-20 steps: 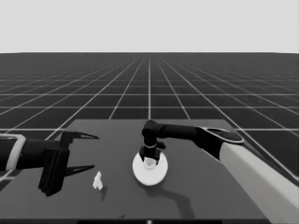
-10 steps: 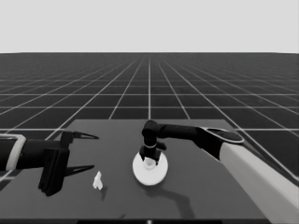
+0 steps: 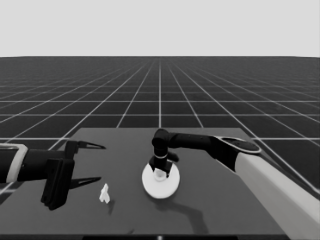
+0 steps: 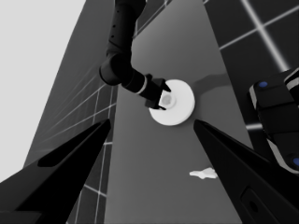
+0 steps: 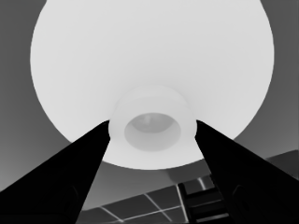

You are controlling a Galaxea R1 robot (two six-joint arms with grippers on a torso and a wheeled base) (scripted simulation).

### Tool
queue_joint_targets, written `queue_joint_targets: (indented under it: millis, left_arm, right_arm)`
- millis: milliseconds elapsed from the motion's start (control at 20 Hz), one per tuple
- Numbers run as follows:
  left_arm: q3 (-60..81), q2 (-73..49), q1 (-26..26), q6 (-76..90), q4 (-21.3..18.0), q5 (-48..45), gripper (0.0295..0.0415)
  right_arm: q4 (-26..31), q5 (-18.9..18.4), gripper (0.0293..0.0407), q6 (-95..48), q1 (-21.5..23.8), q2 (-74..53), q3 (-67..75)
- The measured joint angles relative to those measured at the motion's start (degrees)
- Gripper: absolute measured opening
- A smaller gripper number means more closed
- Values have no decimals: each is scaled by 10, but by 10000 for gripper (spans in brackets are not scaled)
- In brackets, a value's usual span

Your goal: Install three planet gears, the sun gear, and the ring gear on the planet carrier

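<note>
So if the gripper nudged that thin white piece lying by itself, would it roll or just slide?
The thin white piece probably slides: it looks flat and irregular, not round. Small and thin, it is likely light and may skid or spin. The right gripper is at the larger round part.

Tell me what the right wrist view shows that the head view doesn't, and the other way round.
Only the right wrist view shows, close up, the raised hub of the large white round part between the right gripper fingers. Only the head view shows the thin white piece on the dark table and the left gripper, open, parked at the table's left end. Both show the large round part with the right gripper on its hub.
</note>
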Motion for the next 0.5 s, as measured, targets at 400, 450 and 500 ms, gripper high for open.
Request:
queue_joint_targets:
  millis: [400, 450, 500]
  left_arm:
    - [0, 0, 0, 0, 0, 0, 385]
    - [0, 0, 0, 0, 0, 0, 385]
    - [0, 0, 0, 0, 0, 0, 385]
  right_arm:
    - [0, 0, 373, 38, 0, 0, 0]
    - [0, 0, 381, 40, -1, 0, 0]
    - [0, 0, 384, 41, -1, 0, 0]
